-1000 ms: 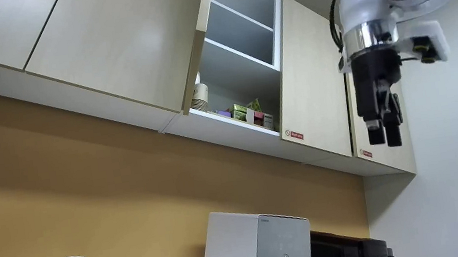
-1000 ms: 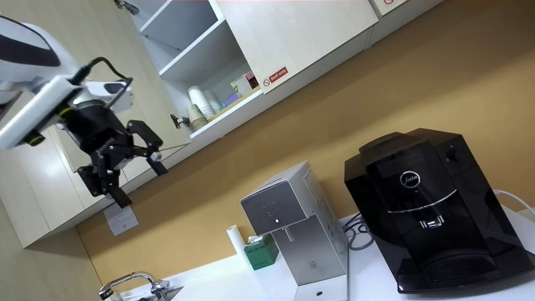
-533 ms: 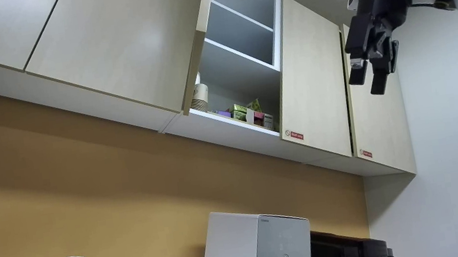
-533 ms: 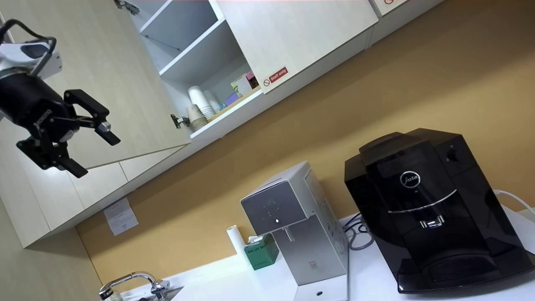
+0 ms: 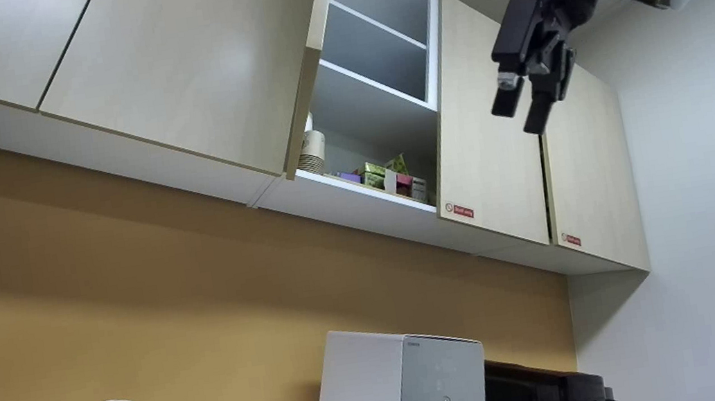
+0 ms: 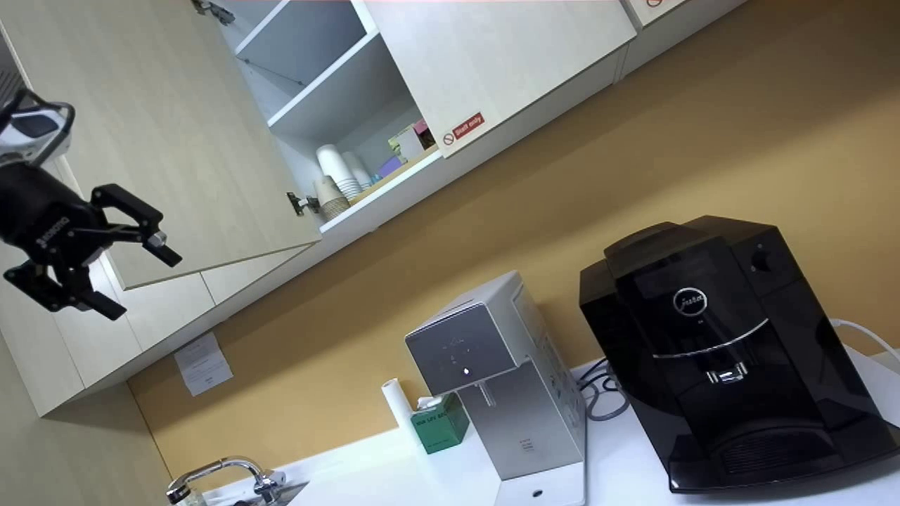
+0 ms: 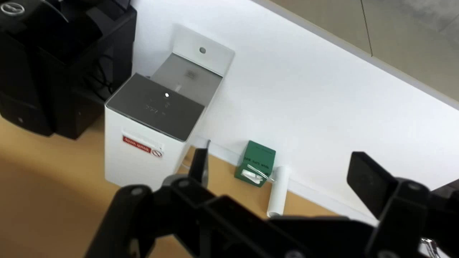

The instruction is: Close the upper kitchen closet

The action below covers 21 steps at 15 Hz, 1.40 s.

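Exterior views both show the upper closet (image 6: 351, 98) on the wall (image 6: 506, 204), open, its door (image 6: 190, 133) swung outward, paper cups (image 6: 336, 167) inside. That door hasn't budged over the last second; only the pincer (image 5: 520, 116) has swung up and tilted, its fingers (image 7: 371, 181) wide apart, holding nothing and clear of the door. Closing probably hasn't begun; this looks like lining up. Below, a water dispenser (image 7: 154, 114) stands on the desk (image 7: 304, 100)

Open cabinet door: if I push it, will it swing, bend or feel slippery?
The door will probably swing, as hinges show along one edge in an exterior view. It looks flat and straight-edged, so it should be fairly stiff. Its surface appears smooth, with no handle showing, so a push may slip.
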### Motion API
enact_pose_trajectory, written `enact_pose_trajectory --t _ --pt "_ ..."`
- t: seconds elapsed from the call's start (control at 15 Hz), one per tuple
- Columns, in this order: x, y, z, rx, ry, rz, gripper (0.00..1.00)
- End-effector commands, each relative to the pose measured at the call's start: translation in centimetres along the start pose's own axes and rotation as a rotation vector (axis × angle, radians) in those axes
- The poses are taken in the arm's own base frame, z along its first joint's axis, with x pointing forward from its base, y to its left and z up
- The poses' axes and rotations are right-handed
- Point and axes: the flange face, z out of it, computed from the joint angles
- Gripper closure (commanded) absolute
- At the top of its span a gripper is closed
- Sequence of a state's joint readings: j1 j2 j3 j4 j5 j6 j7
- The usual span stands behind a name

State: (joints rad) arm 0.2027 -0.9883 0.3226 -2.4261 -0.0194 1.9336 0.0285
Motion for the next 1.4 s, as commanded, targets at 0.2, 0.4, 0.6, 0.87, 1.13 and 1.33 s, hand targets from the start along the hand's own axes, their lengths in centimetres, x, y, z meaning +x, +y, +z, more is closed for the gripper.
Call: enact_pose_trajectory --t 0.2,0.4,0.6,0.87,1.13,1.33 --pt "4.1 -7.8 -3.1 -0.054 0.238 -0.014 0.00" --pt "5.9 -9.0 -4.0 -0.055 0.341 0.035 0.00" --pt "7.6 -10.0 -4.4 -0.042 0.434 0.077 0.00" --pt "9.0 -11.9 -5.0 -0.011 0.542 0.103 0.00" --pt "8.4 -11.8 -4.4 -0.014 0.528 0.072 0.00" --pt "8.6 -12.1 -3.7 -0.027 0.525 0.083 0.00"
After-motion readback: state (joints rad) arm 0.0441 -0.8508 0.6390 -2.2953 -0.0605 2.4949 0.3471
